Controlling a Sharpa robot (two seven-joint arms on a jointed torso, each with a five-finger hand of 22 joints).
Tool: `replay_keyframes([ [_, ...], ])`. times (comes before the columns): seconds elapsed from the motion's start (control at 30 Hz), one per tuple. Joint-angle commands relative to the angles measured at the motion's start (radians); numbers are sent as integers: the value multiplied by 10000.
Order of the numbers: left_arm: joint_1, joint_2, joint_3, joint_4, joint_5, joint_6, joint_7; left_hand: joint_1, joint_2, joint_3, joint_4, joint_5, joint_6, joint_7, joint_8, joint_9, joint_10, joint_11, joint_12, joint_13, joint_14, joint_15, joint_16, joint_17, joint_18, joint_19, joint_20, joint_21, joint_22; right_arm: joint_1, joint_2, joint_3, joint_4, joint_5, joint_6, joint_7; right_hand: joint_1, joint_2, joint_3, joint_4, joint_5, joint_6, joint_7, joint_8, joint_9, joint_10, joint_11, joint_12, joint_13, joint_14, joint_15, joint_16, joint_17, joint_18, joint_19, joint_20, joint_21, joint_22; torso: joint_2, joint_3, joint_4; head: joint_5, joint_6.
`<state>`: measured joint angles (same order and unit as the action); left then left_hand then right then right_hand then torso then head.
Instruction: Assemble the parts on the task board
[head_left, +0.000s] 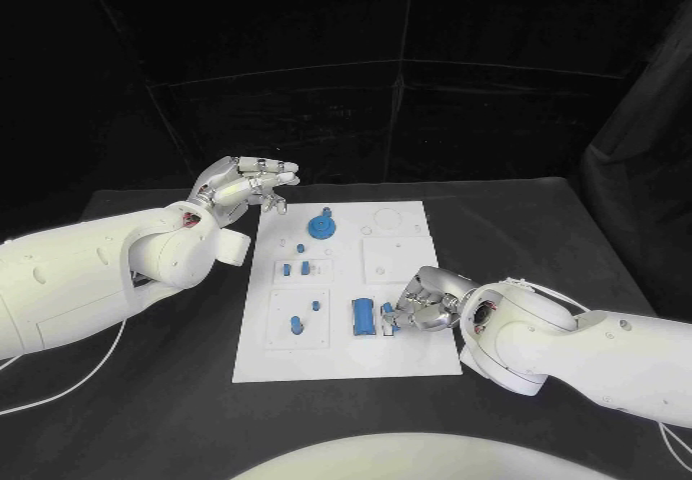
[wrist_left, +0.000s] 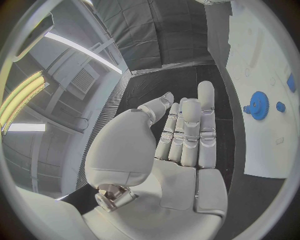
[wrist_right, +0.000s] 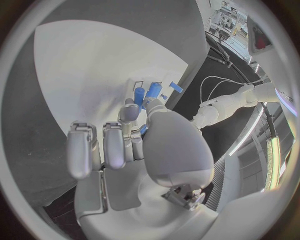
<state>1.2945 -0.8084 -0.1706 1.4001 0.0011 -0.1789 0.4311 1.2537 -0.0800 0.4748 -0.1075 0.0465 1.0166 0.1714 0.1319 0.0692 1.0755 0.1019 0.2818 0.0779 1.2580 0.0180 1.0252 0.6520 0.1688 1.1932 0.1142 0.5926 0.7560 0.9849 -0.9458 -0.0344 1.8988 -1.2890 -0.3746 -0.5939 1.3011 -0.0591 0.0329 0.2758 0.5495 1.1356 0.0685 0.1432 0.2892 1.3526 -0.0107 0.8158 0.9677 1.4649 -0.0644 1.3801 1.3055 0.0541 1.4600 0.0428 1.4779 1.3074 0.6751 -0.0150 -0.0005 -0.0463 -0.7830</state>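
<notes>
Currently I log the following. Task board (head_left: 408, 362): white plate lying flat on the black table (head_left: 562, 215), between my two hands. Right hand (head_left: 423, 304): resting over the board's near right part, thumb and a finger pinching a small blue part (head_left: 387, 324); other fingers curled loosely. Blue block (head_left: 362, 316): just beside that hand, on its inner side. Left hand (head_left: 245, 184): raised off the board's far left corner, fingers extended side by side with the thumb apart, nothing held. Blue gear (head_left: 322, 227): on the board near the left hand's fingertips, not touching them. Small blue pegs (head_left: 296, 267): standing in the board's left column, between both hands.
</notes>
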Motion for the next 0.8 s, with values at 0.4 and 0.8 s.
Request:
replay_keyframes([
  [0.4, 17, -16, 8, 32, 26, 148, -9, 41, 76, -36, -23, 40, -13, 29, 28, -16, -32, 1, 32, 2, -74, -15, -39, -11, 139, -29, 21, -48, -9, 15, 109, 3, -206, -276, 957, -117, -518, 42, -156, 135, 9, 165, 1, -40, 81, 48, 17, -105, -41, 557, -83, 35, -12, -187, 156, -15, 42, 1357, 5, -11, 3, 8, -29],
  [0.8, 18, -19, 8, 31, 26, 173, -36, 41, 76, -36, -23, 40, -13, 29, 28, -16, -32, 1, 32, 2, -74, -15, -39, -11, 139, -29, 21, -48, -9, 15, 233, 3, -267, -471, 995, -123, -576, 73, -176, 131, 13, 205, -15, -24, 100, 57, 6, -91, -21, 555, -88, 28, -19, -186, 152, -17, 38, 1352, 6, -3, 1, 21, -34],
])
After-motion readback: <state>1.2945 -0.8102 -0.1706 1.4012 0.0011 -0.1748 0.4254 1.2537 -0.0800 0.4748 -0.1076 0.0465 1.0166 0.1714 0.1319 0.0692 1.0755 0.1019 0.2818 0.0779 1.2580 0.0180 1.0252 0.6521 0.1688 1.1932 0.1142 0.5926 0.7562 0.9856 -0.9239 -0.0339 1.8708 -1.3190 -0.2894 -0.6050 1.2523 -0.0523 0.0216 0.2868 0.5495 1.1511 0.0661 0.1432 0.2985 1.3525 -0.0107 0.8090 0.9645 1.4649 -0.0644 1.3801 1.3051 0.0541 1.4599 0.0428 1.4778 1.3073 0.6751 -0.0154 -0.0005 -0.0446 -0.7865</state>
